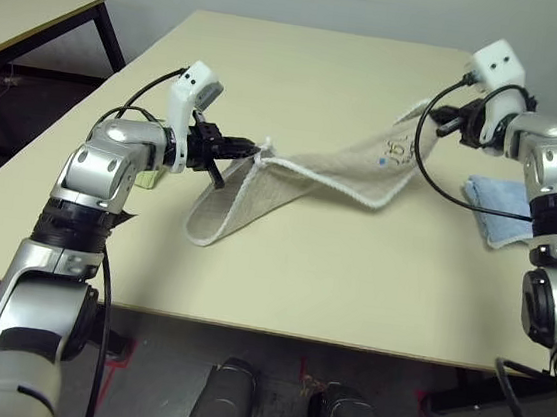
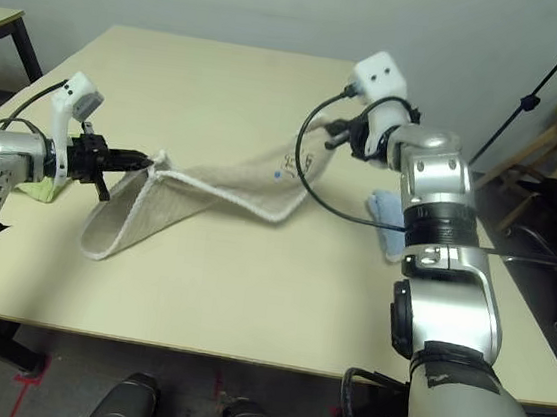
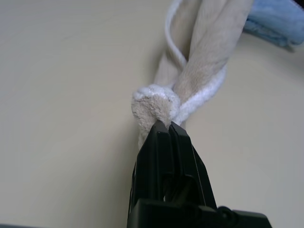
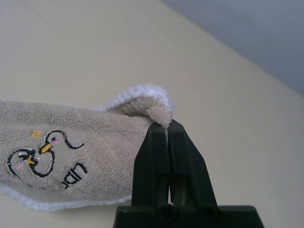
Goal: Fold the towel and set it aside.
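Evidently both grippers, left gripper (image 1: 257, 150) and right gripper (image 4: 167, 124), are clenching opposite corners of the towel (image 1: 302, 176), stretching it above the bench (image 1: 301, 272) for folding.

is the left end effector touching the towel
Touching: in the left wrist view the left end effector is shut on a bunched corner of the towel.

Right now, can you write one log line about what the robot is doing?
left tool: shut on towel corner | right tool: shut on other corner | towel: stretched above table | fold: not yet done
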Available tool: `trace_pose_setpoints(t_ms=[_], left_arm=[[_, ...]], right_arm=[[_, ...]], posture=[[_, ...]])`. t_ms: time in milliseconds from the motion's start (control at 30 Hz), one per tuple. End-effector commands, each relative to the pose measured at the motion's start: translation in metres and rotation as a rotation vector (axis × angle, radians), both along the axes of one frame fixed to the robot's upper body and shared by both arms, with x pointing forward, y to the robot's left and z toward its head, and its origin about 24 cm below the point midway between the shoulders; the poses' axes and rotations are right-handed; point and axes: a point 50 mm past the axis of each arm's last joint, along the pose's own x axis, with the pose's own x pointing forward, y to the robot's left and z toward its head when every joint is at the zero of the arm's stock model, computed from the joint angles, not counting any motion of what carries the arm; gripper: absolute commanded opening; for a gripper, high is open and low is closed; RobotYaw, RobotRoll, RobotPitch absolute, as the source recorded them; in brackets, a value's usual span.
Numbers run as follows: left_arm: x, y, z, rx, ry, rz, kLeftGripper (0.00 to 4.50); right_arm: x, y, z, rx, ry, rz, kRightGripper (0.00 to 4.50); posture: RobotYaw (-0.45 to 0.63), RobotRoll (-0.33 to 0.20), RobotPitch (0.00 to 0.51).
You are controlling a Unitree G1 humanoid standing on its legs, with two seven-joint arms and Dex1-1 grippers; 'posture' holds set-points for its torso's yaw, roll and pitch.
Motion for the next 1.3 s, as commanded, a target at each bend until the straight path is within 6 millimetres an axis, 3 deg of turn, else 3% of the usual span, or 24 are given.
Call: trace_pose_setpoints(t_ms=[33,333,433,633,800,1000,1167,1300], left_arm=[[-0.006,0.001,-0.018,0.072,0.041,-0.056,0.02],[-0.042,-0.004,-0.074,0.089,0.265,-0.137,0.02],[-0.045,0.001,-0.079,0.083,0.271,-0.087,0.75],[-0.048,0.027,-0.089,0.127,0.243,0.059,2.80],[-0.050,0.024,-0.087,0.106,0.163,0.092,4.46],[-0.050,-0.018,-0.084,0.063,0.026,0.056,4.46],[-0.055,-0.042,-0.089,0.114,-0.007,-0.003,4.46],[-0.056,-0.049,-0.093,0.184,-0.035,-0.007,4.46]], right_arm=[[0.001,0.000,0.001,0.017,-0.026,0.014,0.00],[-0.009,0.011,-0.004,-0.008,-0.036,0.153,0.00],[-0.012,0.013,-0.003,-0.015,-0.039,0.174,0.00],[-0.018,0.016,0.002,-0.026,-0.048,0.198,0.00],[-0.021,0.016,0.003,-0.027,-0.051,0.199,0.00],[-0.022,0.017,0.003,-0.024,-0.051,0.199,0.00],[-0.022,0.018,0.003,-0.023,-0.054,0.200,0.00],[-0.022,0.017,0.003,-0.020,-0.055,0.196,0.00]], posture=[[0.15,0.000,0.041],[0.15,0.000,0.049],[0.15,0.000,0.051],[0.13,0.000,0.055],[0.13,0.000,0.061],[0.13,0.000,0.059],[0.12,0.000,0.055],[0.12,0.000,0.055]])
